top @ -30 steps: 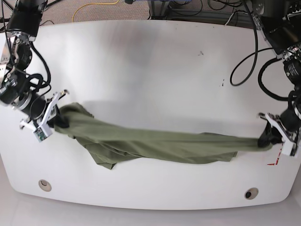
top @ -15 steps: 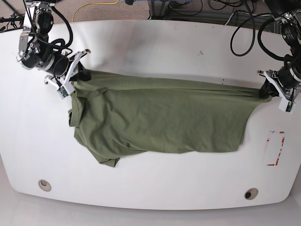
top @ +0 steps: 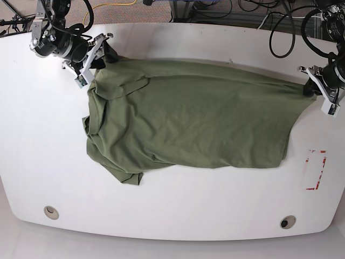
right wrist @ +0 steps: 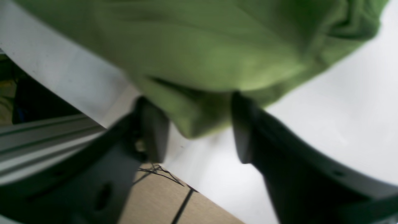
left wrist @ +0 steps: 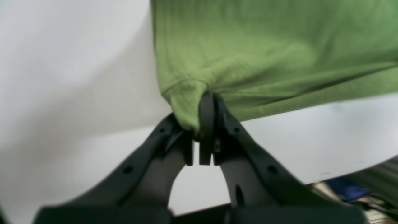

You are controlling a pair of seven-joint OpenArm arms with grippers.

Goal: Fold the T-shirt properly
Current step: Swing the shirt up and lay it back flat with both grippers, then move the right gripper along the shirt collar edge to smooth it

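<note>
A plain olive-green T-shirt (top: pixel 188 121), unprinted, covers much of a white table (top: pixel 172 216), reading brighter, grassier green in both wrist views. At 3 o'clock on the tabletop sits a small red outlined rectangle (top: pixel 315 170). Two round grey fittings (top: pixel 51 212) mark the table's near edge at 7 and 5 o'clock. The left gripper (left wrist: pixel 203 124) shows matte black fingers, as does the right gripper (right wrist: pixel 196 130); in the base view both carry white brackets. Black cables (top: pixel 283 32) loop at 1 o'clock, and a yellow cord (top: pixel 108 6) lies on brown flooring at 11 o'clock.
</note>
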